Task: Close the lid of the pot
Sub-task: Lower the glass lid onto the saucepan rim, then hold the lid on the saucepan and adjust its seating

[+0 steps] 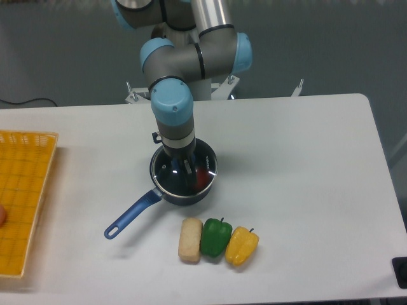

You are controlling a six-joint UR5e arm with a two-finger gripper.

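Glass lid (205, 166) sits on pot (183, 184); gripper (185, 166) above it, grip unclear

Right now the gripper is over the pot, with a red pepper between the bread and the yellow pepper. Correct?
Not quite. The pepper between the bread and the yellow pepper is green, as the camera view shows. The gripper is over the pot.

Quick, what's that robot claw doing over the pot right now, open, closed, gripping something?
Gripper: down on the round glass lid over the dark navy saucepan; open or closed cannot be told.
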